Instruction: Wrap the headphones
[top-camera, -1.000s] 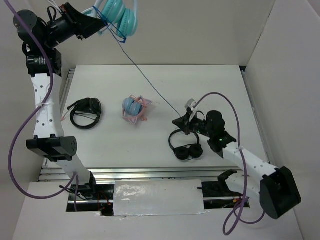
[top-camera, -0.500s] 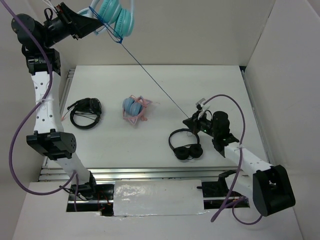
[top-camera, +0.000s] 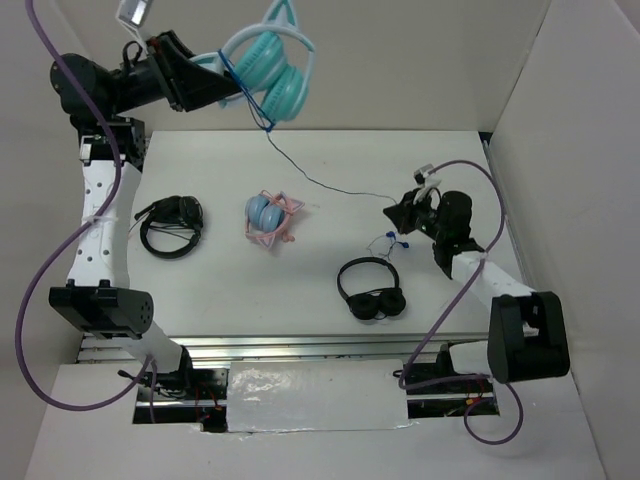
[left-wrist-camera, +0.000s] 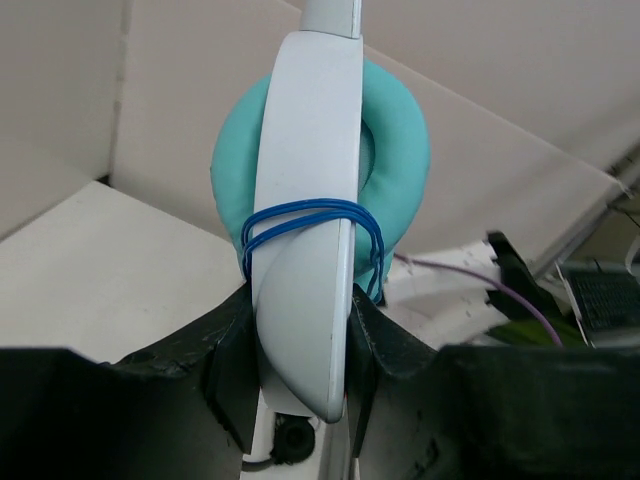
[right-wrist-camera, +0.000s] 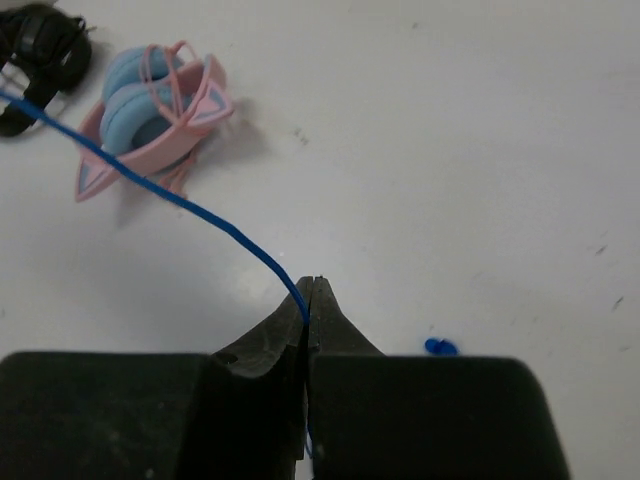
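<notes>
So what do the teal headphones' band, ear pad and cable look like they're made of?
Band: looks like hard plastic, pale and smooth with a soft sheen. Ear pad: probably foam under a matte teal leatherette skin, going by its rounded, puffy shape. Cable: thin wire in a blue rubbery coating, flexible enough to loop tightly.

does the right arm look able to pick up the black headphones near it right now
Probably not yet: the right gripper is shut on the blue cable. The black headphones lie close by in the open, so releasing the cable first should free it.

white table (top-camera: 330, 170), pink headphones (top-camera: 268, 218), two black headphones (top-camera: 170, 226) (top-camera: 371, 291)
</notes>
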